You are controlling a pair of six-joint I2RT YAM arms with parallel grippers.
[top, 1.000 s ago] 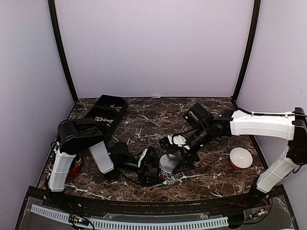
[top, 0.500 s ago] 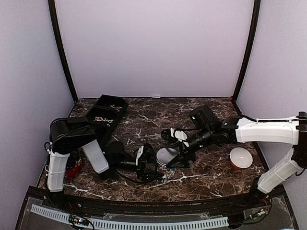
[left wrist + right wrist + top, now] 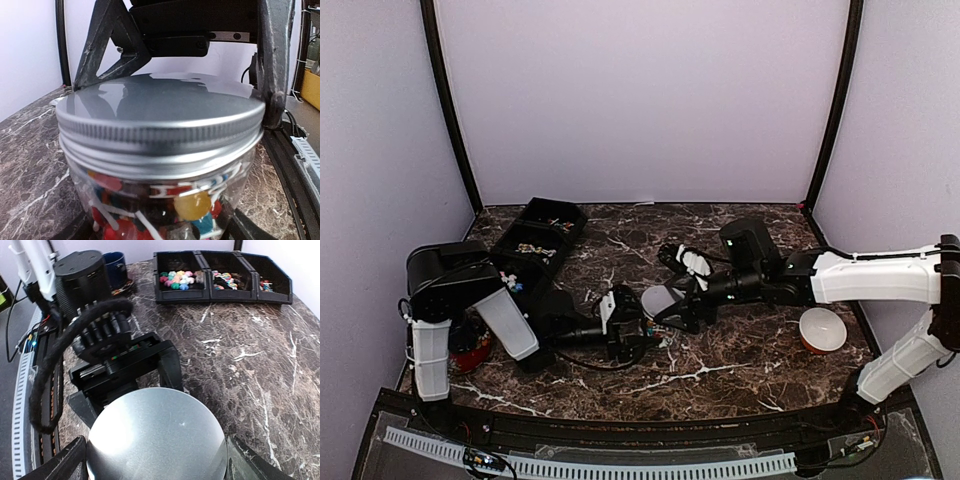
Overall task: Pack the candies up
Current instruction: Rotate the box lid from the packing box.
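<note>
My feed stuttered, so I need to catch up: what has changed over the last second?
The glass jar, silver lid on, has travelled away from the near edge, slightly leftward, carried between the left gripper and right gripper. The left arm's elbow pulled back left; the right forearm stretched out lower. Both grips, the white bowl and the black bins are unchanged.

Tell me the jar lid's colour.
The jar lid is plain silver-grey metal; the left wrist view shows it best.
</note>
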